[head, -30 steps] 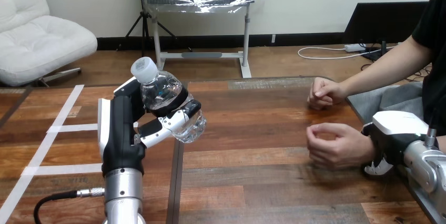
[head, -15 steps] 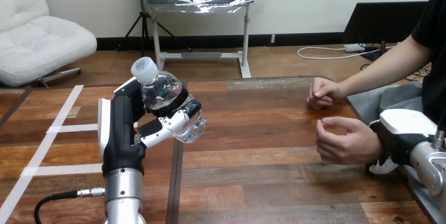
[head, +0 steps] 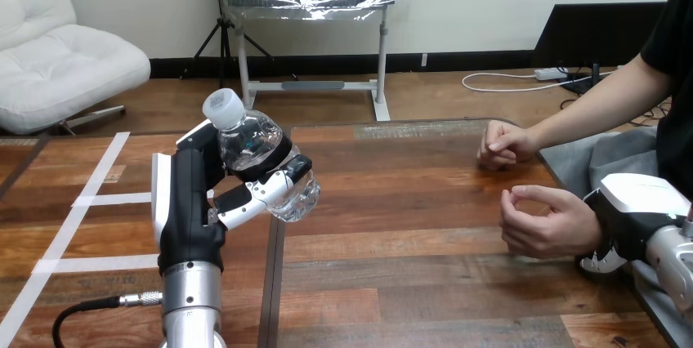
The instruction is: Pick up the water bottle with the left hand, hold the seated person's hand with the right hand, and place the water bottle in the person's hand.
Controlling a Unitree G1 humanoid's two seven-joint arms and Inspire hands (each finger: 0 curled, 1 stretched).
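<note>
A clear water bottle (head: 255, 150) with a white cap is held tilted above the table's left half, and my left hand (head: 196, 201) is shut round its body. At the right edge my right hand (head: 634, 216) wraps the wrist of the person's near hand (head: 543, 222), with its fingertips (head: 601, 262) curled under that wrist. The near hand hangs loosely curled just above the table. The person's other hand (head: 507, 144) rests as a loose fist on the table farther back. A wide stretch of table lies between the bottle and the person's hands.
The wooden table (head: 392, 242) runs across the view, with white tape lines (head: 90, 198) on its left part. A grey cloth (head: 609, 156) lies by the person at the table's right edge.
My right hand and the person's near hand have moved together to the right. My left hand and the bottle have stayed still.
</note>
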